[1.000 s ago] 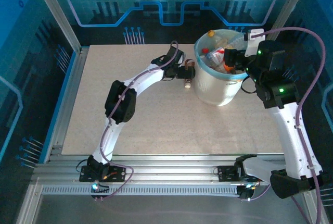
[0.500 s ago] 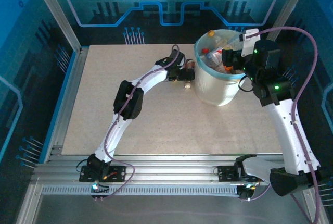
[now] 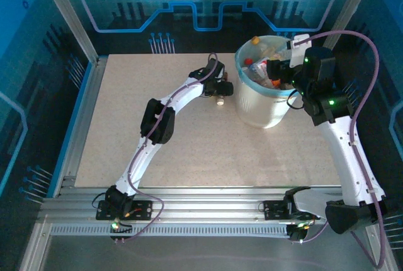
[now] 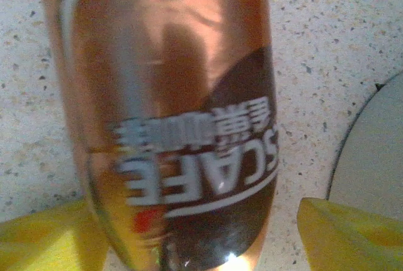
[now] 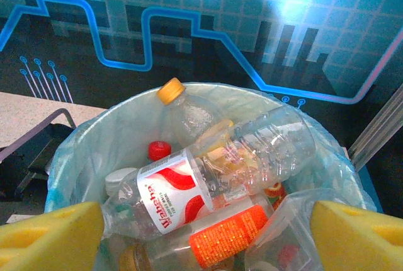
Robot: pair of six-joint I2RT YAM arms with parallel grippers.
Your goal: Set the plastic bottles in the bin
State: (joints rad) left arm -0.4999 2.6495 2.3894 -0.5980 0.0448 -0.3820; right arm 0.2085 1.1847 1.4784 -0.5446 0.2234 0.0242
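Left pincer (image 4: 199, 236) astride brown-labelled bottle (image 4: 170, 113) lying on table (image 4: 327, 25), bin (image 3: 258, 104) just beside

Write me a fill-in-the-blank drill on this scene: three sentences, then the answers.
1. The brown-labelled plastic bottle lies on the speckled table, between the ____ pads of the left gripper.
2. The white round bin has a light ____ bag liner over its rim.
3. The right gripper hovers over the bin with its jaws ____.

Missing words: yellow; blue; open
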